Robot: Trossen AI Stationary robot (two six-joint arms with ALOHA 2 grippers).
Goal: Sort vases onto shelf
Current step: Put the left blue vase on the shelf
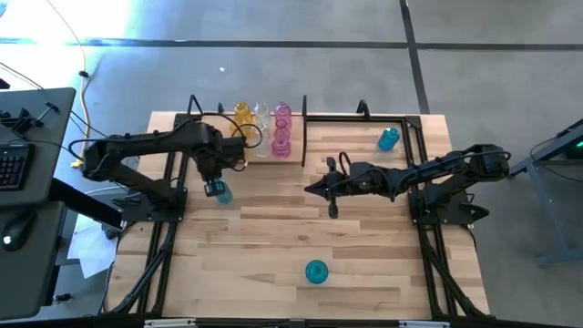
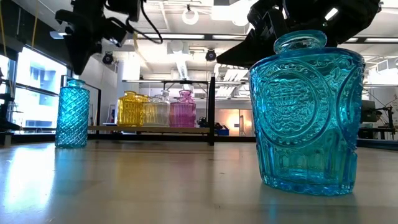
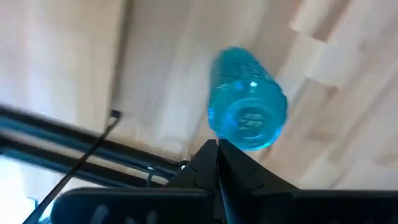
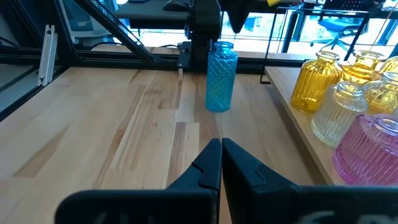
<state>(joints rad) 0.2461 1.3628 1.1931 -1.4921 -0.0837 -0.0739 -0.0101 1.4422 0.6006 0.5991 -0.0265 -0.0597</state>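
Overhead, the left gripper (image 1: 217, 187), fingers pressed together, was seen above a diamond-textured teal vase (image 1: 223, 192) on the wooden tabletop (image 1: 273, 228). The right gripper (image 1: 314, 188) was likewise held closed, well away from an embossed teal vase (image 2: 308, 112).

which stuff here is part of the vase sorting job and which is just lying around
Part of the job:
- blue vase under the shut left gripper
- blue vase near the table's front edge
- blue vase at the back right
- yellow, clear and pink vases on the shelf

Just lying about:
- keyboard and mouse on the side desk
- right gripper, shut, idle mid-table
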